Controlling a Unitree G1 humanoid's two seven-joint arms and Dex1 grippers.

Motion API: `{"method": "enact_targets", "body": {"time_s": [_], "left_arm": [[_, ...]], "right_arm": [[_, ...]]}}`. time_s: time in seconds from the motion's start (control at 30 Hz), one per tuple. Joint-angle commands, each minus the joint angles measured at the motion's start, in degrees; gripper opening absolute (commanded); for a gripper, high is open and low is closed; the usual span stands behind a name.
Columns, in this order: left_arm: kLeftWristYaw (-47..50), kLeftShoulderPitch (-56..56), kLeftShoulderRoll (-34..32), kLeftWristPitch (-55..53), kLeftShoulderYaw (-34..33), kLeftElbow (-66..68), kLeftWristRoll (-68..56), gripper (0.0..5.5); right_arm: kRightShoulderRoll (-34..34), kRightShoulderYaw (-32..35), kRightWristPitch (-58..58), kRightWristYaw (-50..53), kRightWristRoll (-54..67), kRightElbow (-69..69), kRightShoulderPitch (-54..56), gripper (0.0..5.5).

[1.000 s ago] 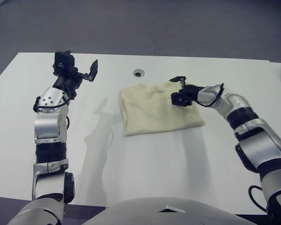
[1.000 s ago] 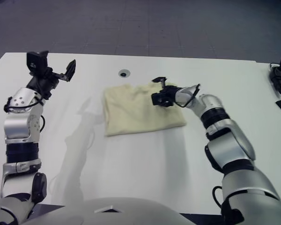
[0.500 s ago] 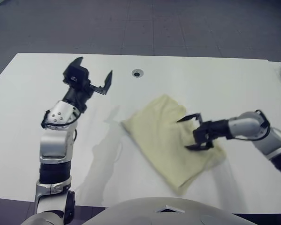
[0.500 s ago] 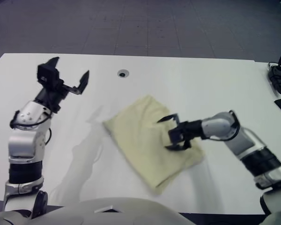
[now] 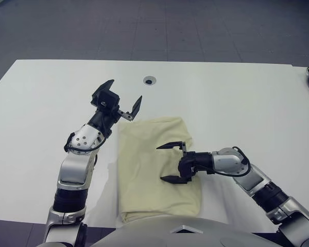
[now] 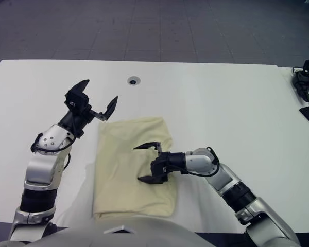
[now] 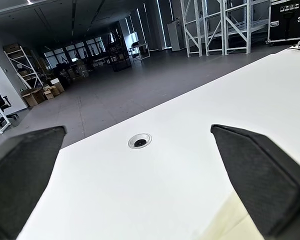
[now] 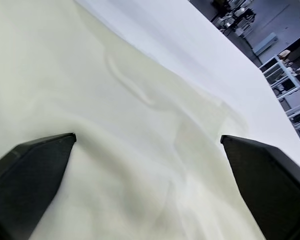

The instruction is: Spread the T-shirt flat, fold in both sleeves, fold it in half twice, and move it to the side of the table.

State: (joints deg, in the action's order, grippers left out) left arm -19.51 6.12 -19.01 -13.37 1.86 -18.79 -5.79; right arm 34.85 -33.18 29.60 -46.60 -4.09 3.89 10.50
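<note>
table (image 5: 237,92): white, flat top; spans the frame from left edge to right edge in the eye views.
cable grommet (image 5: 150,80): round, dark centre, set in the table top, upper centre of the frame.
t-shirt (image 5: 144,175): pale yellow, folded into a tall rectangle; lies on the table at lower centre, its lower edge close to the near table edge; soft creases across the top layer.
left gripper (image 5: 125,92): jaws spread wide, nothing between them; raised, left of centre, just beside the t-shirt's upper left corner.
right gripper (image 5: 160,163): jaws spread wide, not clamped on cloth; sits over the middle of the t-shirt; contact with the fabric cannot be told.
floor (image 5: 144,25): dark grey, fills the top of the frame beyond the table.
black cables (image 6: 304,82): at the right edge, on the table.
room: large hall with metal racks (image 7: 225,25), cardboard boxes (image 7: 40,92) and a black case (image 7: 287,20).
writing: pale labels on the black case, too small to read.
</note>
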Motion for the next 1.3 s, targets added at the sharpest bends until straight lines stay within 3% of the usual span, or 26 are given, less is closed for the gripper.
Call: {"method": "enact_targets", "body": {"time_s": [0.03, 0.17, 0.37, 0.53, 0.63, 0.73, 0.87, 1.1, 1.3], "left_arm": [[-0.08, -0.21, 0.09, 0.81, 0.7, 0.34, 1.04, 5.36], [-0.05, 0.61, 0.22, 0.98, 1.45, 0.33, 1.41, 5.36], [-1.39, -2.37, -3.52, 5.23, -1.8, -2.92, 2.84, 5.36], [-2.79, -7.93, -8.25, 15.91, -4.18, -4.99, 7.18, 5.36], [-3.39, -14.72, -13.16, 25.67, -6.28, -6.34, 13.65, 5.36], [-5.39, -27.12, -18.69, 37.71, -9.69, -7.44, 19.92, 5.36], [-7.23, -41.21, -21.18, 46.12, -14.67, -11.67, 24.47, 5.36], [-5.38, -49.43, -25.19, 59.33, -18.55, -6.01, 39.92, 5.36], [-5.84, -47.72, -27.63, 62.58, -15.61, -2.84, 44.86, 5.36]], "right_arm": [[-1.25, 0.48, -1.55, 1.95, -5.95, 7.37, 0.27, 5.38], [-4.13, 2.18, 0.14, 5.77, -6.29, 9.76, 1.94, 5.38], [-4.6, 10.23, 1.79, 6.07, 4.82, 3.67, 1.63, 5.38], [-5.9, 17.08, -1.65, 5.52, 19.87, -6.91, -1.09, 5.38], [-3.21, 21.45, -3.6, 3.81, 25.38, -11.01, -4.65, 5.38], [4.16, 24.21, 0.57, -3.11, 22.8, -9.01, -10.71, 5.38], [12.06, 24.48, 10.05, -9.65, 14.66, -6.36, -16.25, 5.38], [16.8, 22.92, 23.91, -10.11, -0.88, 2.94, -13.65, 5.38], [16.16, 19.28, 28.84, -7.43, -10.18, 6.96, -9.9, 5.38]]}}
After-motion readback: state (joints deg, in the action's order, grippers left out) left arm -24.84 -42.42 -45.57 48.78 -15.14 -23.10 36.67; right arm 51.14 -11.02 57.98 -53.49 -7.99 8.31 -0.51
